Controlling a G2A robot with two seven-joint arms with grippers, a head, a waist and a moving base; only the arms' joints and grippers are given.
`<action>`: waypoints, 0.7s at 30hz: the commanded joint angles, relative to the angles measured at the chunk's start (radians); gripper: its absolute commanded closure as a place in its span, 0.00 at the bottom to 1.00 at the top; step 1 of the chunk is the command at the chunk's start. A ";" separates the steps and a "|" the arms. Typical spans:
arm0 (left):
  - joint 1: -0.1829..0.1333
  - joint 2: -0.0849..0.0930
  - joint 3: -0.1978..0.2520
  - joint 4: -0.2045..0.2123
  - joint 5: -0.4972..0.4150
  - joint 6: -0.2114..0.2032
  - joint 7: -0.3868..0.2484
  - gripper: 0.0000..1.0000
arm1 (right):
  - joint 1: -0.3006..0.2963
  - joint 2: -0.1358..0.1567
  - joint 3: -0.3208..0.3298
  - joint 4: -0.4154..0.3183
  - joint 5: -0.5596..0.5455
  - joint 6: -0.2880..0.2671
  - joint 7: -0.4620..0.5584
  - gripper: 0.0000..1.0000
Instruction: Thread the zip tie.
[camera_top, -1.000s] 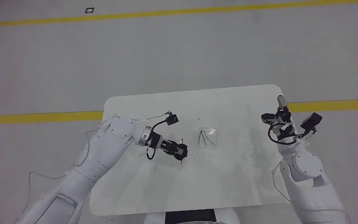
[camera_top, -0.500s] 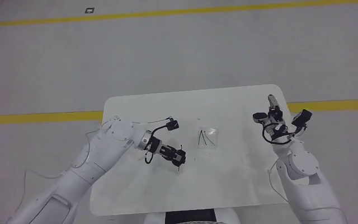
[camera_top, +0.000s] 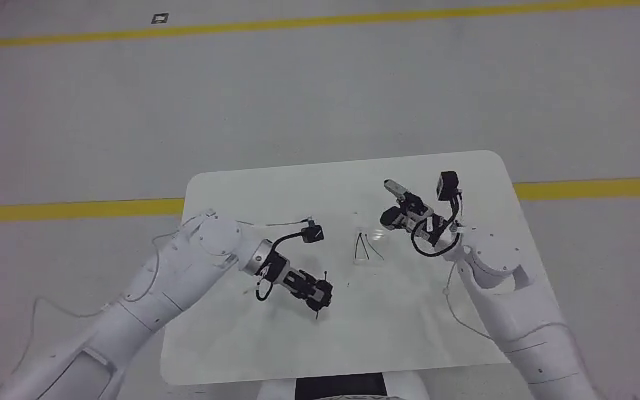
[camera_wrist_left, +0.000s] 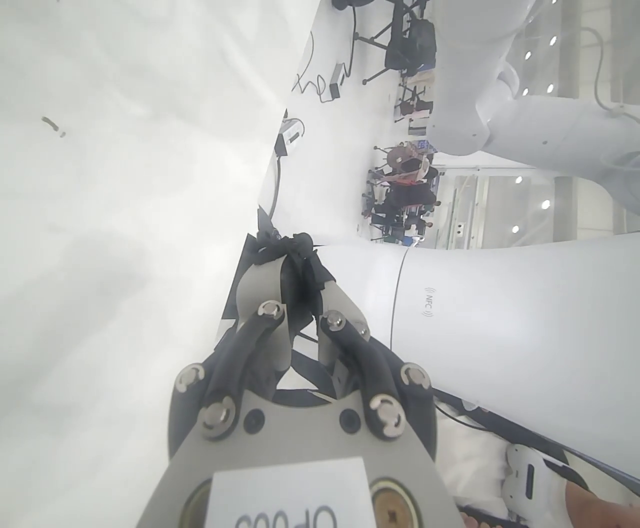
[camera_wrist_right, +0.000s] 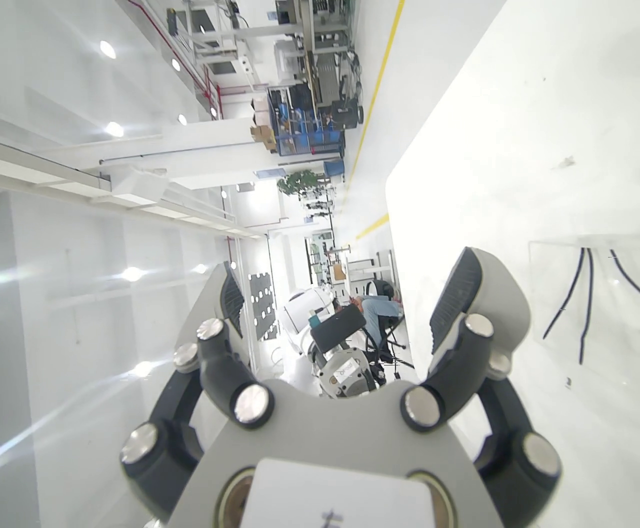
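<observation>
Top view, left gripper (camera_top: 318, 292): clamped on a black zip tie (camera_top: 325, 275), near the desk's (camera_top: 450, 320) front edge.
Top view, right gripper (camera_top: 393, 203): fingers apart, just beside a clear pouch (camera_top: 374, 235) of spare zip ties (camera_top: 364, 248) mid-desk.
Left wrist view: fingers together.
Right wrist view: right gripper (camera_wrist_right: 347, 275) spread wide, pouch beside it.

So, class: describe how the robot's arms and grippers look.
The left arm and right arm have smooth white shells, with black cables at the wrists. The left gripper and right gripper are grey metal with black linkages and silver pins; the right has ribbed black pads.
</observation>
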 joint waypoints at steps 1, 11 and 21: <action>0.000 0.000 0.000 0.000 0.001 0.000 0.000 1.00 | 0.001 0.000 0.000 0.001 -0.002 -0.003 -0.002 0.00; 0.015 -0.002 0.003 -0.012 -0.021 0.000 0.000 1.00 | 0.020 -0.004 -0.039 0.041 0.057 0.008 0.110 0.00; 0.005 0.014 0.017 -0.013 -0.037 0.000 0.000 1.00 | 0.156 -0.020 -0.147 0.184 0.144 0.075 0.312 0.00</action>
